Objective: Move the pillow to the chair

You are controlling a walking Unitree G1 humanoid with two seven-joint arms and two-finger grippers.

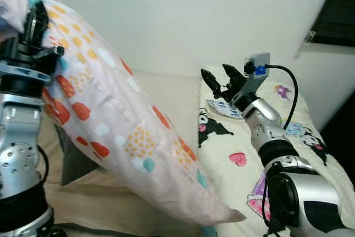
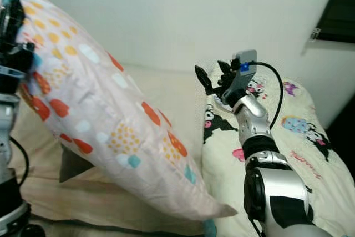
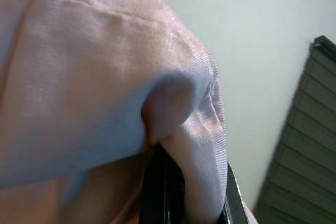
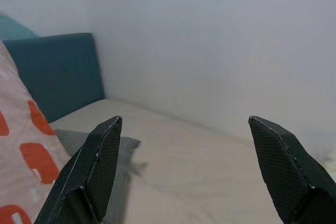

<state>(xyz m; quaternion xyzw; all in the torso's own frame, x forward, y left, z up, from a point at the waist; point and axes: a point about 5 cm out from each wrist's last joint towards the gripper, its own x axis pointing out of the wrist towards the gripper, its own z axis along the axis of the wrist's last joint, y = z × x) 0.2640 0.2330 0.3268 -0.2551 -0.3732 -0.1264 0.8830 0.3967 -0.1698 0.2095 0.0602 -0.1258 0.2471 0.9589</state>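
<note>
Pillow (image 1: 119,120) is hanging in the air on the robot's left side, a long pale pink one printed with orange, yellow, white and teal patches, running slantwise from its top corner by the left gripper (image 1: 34,26) down to its lower corner, which is hanging above the bed near the edge of a cartoon-printed cover (image 1: 233,154). The left gripper is sitting high at the pillow's upper end, and in the left wrist view its black fingers (image 3: 163,192) are pinching a bunched fold of the pink fabric between them, so they are closed tightly on the pillow. The silver left arm (image 1: 19,154) is rising straight up below it. The right gripper (image 1: 221,81) is reaching forward over the cartoon-printed cover, well apart from the pillow, with its two black fingers spread wide and nothing between them; the right wrist view is showing the gap plainly, with the beige sheet (image 4: 210,177) beyond. A black cable (image 1: 291,95) is looping from the small grey camera on that wrist down to the right arm (image 1: 277,154). Behind the pillow the beige bedding is stretching back to a plain white wall (image 1: 194,15), and a grey shadowed cushion (image 1: 75,165) is peeking out under the pillow's lower edge. A teal headboard (image 4: 58,72) is standing against the wall in the right wrist view.
</note>
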